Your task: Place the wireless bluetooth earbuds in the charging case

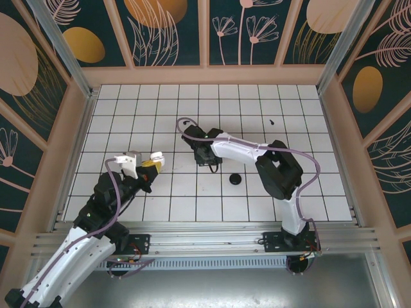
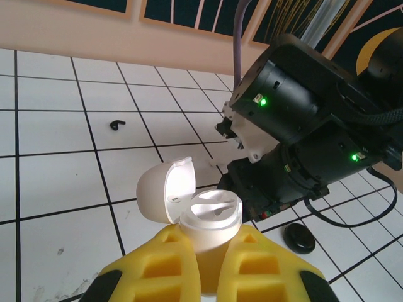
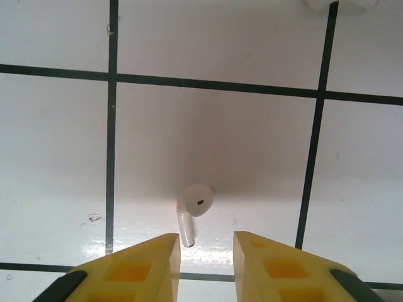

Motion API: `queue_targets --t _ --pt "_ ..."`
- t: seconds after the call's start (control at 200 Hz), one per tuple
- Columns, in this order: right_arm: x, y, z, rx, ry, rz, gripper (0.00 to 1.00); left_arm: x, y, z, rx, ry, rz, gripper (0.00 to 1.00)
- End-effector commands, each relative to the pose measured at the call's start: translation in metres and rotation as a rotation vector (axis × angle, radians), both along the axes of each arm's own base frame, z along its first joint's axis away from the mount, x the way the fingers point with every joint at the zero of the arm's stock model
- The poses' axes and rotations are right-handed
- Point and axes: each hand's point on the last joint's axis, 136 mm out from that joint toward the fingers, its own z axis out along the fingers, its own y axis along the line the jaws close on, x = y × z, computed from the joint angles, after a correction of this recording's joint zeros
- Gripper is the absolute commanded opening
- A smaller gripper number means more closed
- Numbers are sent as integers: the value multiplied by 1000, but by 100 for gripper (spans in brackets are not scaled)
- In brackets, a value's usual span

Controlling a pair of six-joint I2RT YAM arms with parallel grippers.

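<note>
My right jaws stand narrow and empty, the white earbud (image 3: 192,211) on the desk (image 3: 56,157) at their tips. My left jaws clamp the open charging case (image 2: 204,217); the left wrist view catches a black earbud (image 2: 117,124) beyond.

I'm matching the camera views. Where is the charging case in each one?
Top external: charging case left of centre, in the left pincer.
Left wrist: lower centre, lid open, between the yellow fingers.
Right wrist: white edge at top right, maybe it; cannot tell.
Shared landmark: black round disc.

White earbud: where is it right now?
In the right wrist view, the white earbud lies on a white tile just ahead of the right gripper, whose jaws stand apart.
</note>
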Motion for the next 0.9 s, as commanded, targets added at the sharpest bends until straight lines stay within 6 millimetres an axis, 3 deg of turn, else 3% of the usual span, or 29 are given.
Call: queue_targets --t 0.0,0.37,0.896 --pt "-1 10 8 70 16 -31 30 0 -5 6 -32 -18 -22 0" --pt "6 -2 -14 59 86 -114 31 -3 -4 3 -38 -7 -21 0" --pt "5 3 -32 50 148 -150 30 -1 -5 -2 -26 1 -24 0"
